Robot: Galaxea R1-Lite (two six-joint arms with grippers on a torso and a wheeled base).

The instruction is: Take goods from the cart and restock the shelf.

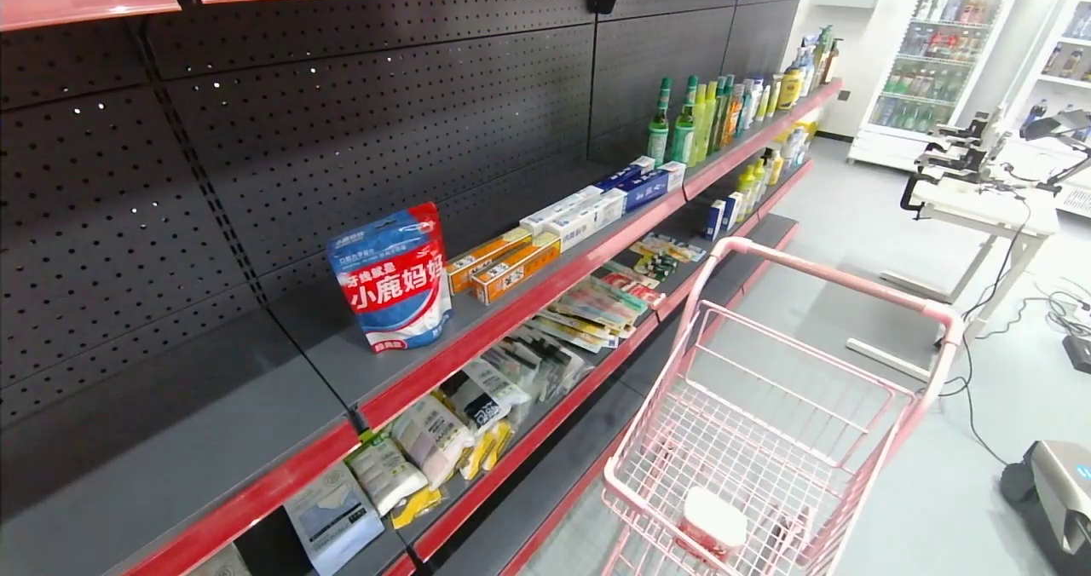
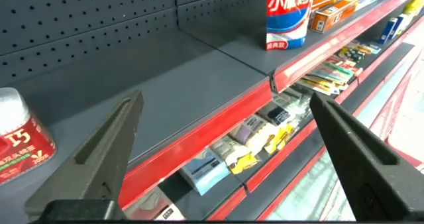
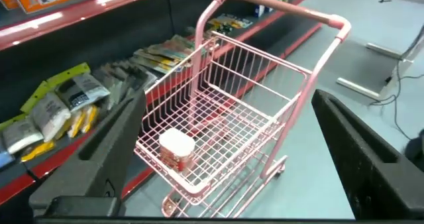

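Left tool (image 2: pixel 225 101) is spread wide at the shelf (image 2: pixel 185 78) near a red-labelled jar (image 2: pixel 16 141); right tool (image 3: pixel 228 98) is spread wide above the pink cart (image 3: pixel 285 10), whose basket holds a white-lidded canister (image 3: pixel 177 151).

Head view high over shelf (image 1: pixel 213 423) and cart (image 1: pixel 835 279); left wrist close above shelf, right wrist above cart

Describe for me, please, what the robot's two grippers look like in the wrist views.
The left gripper has two matte, dark grey fingers, each a long faceted wedge, broad at the base and narrowing to a blunt tip. The right gripper looks the same: two plain dark grey wedges. No markings or cables are visible on either.
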